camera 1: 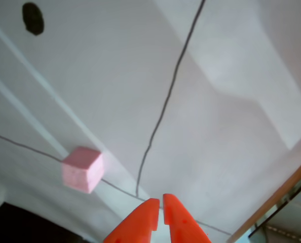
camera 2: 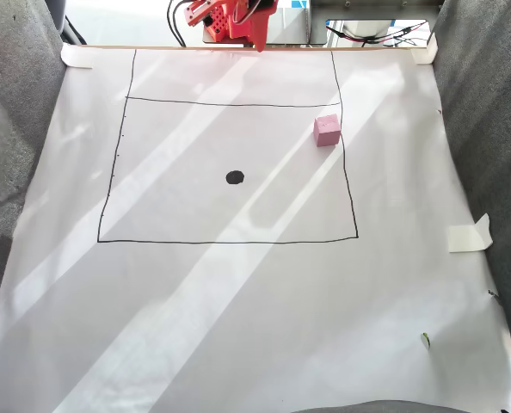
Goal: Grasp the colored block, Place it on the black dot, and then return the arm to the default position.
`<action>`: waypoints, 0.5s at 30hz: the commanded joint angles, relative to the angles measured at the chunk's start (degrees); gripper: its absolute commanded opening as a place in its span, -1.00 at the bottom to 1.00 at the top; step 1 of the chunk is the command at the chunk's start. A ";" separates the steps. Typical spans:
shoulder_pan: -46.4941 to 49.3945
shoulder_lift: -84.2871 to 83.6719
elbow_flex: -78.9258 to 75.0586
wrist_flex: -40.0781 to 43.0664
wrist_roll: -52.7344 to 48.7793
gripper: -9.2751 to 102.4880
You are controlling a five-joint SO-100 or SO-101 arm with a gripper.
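In the other view, the orange two-fingered plastic pincer [camera 1: 159,212] is seen rising from the lower edge, its pointed tips drawn close with only a thin slit between them and nothing held. The small pale pink foam cube [camera 1: 81,169] is set to the left of the tips and well apart from them, resting on a thin drawn black line [camera 1: 165,101] that crosses a white paper sheet [camera 1: 226,152]. The solid black oval dot [camera 1: 33,18] is found near the upper left corner, far from the cube.

In the fixed view, the orange arm [camera 2: 238,21] is folded at the top edge of the desk, and its pincer cannot be told apart there. The white paper sheet [camera 2: 255,327] is marked with a drawn black rectangle [camera 2: 230,242]. The pink cube [camera 2: 327,130] is placed just inside the rectangle's right side, near its upper right corner. The black dot [camera 2: 235,177] lies near the rectangle's middle, left of and below the cube, well apart from it.
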 commanded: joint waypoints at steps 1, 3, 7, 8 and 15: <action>-1.93 -6.59 -8.53 0.97 1.49 -0.84; -2.72 -11.51 -12.30 1.49 2.55 -0.84; -2.55 -23.47 -22.24 3.25 3.96 -0.84; -2.46 -27.69 -26.63 5.54 4.66 -0.84; -2.20 -49.13 -51.59 18.19 5.80 -0.84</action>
